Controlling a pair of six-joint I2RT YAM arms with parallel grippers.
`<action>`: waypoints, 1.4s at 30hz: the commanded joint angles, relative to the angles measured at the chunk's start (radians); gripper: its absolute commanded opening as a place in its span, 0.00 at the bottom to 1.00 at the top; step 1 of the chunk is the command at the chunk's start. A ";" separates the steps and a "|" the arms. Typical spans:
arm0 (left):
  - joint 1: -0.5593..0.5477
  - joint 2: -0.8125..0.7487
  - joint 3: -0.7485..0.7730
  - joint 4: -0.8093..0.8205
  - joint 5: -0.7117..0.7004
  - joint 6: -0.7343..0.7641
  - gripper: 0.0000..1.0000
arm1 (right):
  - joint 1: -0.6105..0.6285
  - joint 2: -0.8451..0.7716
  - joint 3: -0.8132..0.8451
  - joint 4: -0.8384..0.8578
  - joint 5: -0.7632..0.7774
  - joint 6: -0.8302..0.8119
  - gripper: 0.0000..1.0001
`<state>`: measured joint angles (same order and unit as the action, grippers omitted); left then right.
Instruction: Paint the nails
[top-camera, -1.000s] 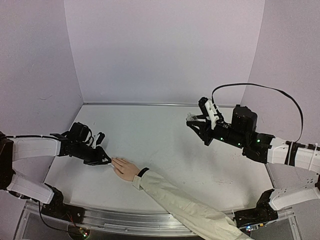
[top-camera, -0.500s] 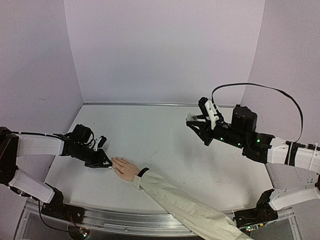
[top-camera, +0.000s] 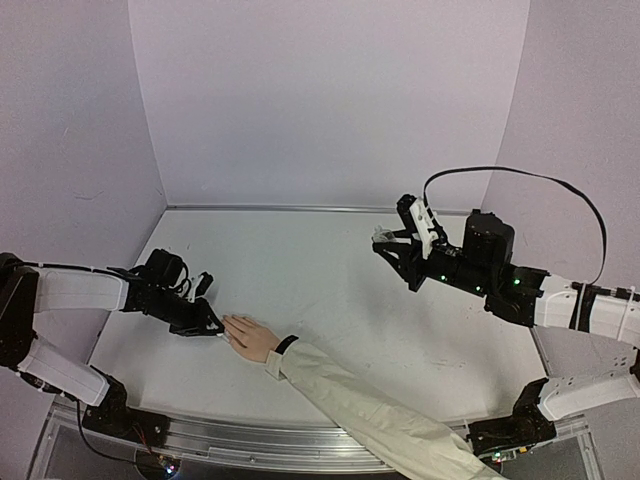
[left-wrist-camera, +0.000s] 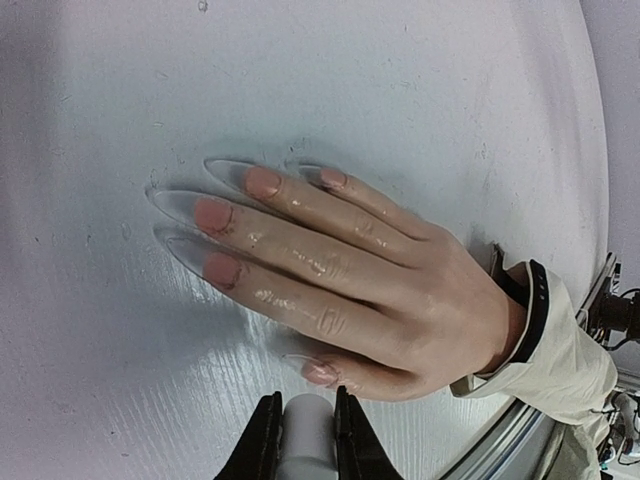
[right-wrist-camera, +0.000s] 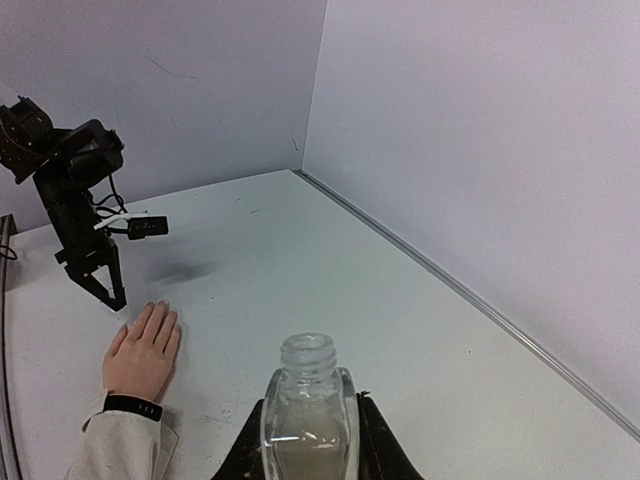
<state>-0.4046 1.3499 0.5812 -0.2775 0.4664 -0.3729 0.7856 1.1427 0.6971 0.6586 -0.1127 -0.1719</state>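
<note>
A light-skinned hand lies flat on the white table, palm down, with a black wristband and a cream sleeve. Its nails are pinkish with long clear tips. My left gripper is shut on a small white cylindrical cap, just beside the thumb nail. In the top view the left gripper sits at the fingertips of the hand. My right gripper is shut on an uncapped clear glass bottle, held above the table at the right.
Pale walls close the table at the back and on both sides. A metal rail runs along the near edge. The sleeve crosses the near middle of the table. A black cable loops over the right arm.
My left arm has shifted slightly toward the near edge, its tip staying at the hand's fingers. The right arm and the bottle have not moved.
</note>
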 joint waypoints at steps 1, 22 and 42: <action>0.005 0.001 0.042 0.052 -0.018 0.005 0.00 | -0.005 -0.009 0.010 0.072 -0.007 0.014 0.00; 0.007 0.028 0.062 0.054 -0.041 0.002 0.00 | -0.005 -0.006 0.011 0.072 -0.005 0.015 0.00; 0.009 -0.069 0.032 0.014 -0.098 -0.028 0.00 | -0.005 -0.005 0.007 0.070 -0.005 0.013 0.00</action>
<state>-0.3996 1.3560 0.6025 -0.2565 0.3840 -0.3809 0.7856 1.1427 0.6971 0.6586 -0.1123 -0.1677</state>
